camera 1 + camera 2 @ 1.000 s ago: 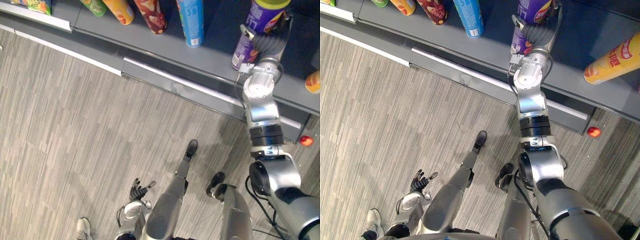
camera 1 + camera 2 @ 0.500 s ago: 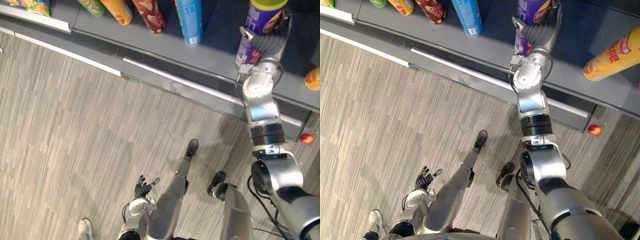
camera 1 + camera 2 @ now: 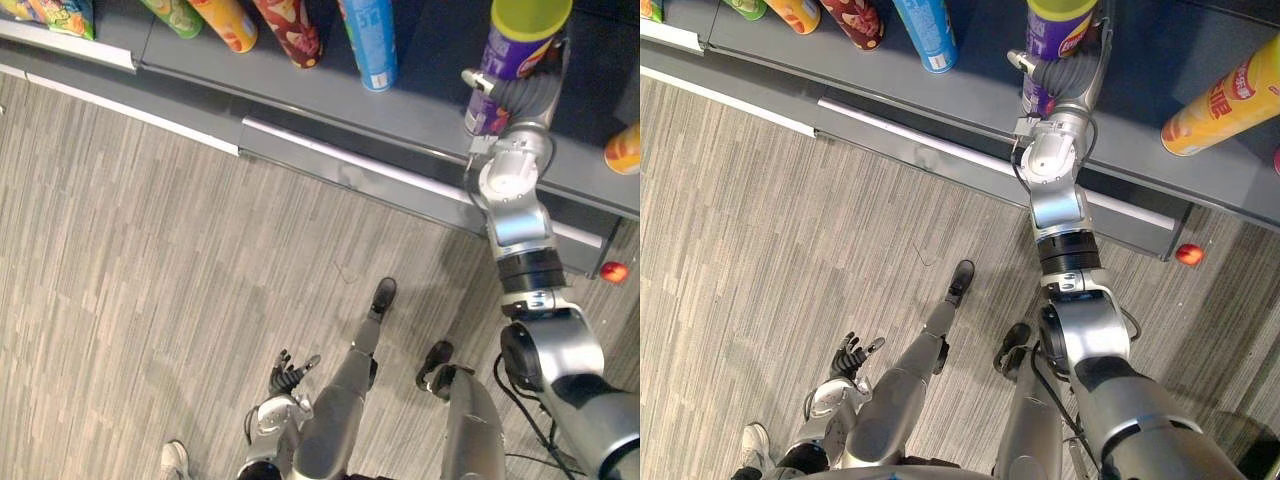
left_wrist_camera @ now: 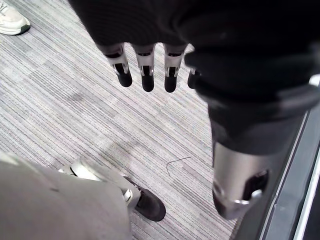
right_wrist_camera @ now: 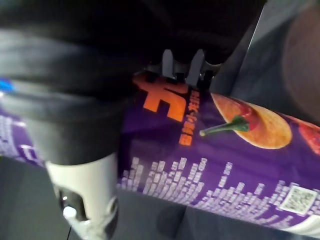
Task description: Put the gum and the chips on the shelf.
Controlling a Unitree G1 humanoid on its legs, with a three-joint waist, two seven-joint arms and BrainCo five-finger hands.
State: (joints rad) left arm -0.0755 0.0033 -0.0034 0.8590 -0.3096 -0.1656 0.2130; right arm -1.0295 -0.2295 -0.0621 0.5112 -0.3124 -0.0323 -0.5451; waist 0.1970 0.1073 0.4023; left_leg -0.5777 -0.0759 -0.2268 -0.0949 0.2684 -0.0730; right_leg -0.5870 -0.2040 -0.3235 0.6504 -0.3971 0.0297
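Clasping purple chips can (image 3: 522, 35) upright, right robot hand (image 3: 1065, 78) held it against shelf (image 3: 400, 105) for placing; left robot hand (image 3: 288, 374) hung open, empty.

Chips can (image 3: 512, 62) upright at shelf (image 3: 420, 112) front — between other cans (image 3: 368, 45); ball (image 3: 614, 271) on floor (image 3: 200, 260), far right.

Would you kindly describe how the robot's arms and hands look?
Both arms are silver-grey, built of rounded segments; the right arm carries a black ribbed ring. The left robot hand and right robot hand have silver fingers with dark tips and dark ribbed covers.
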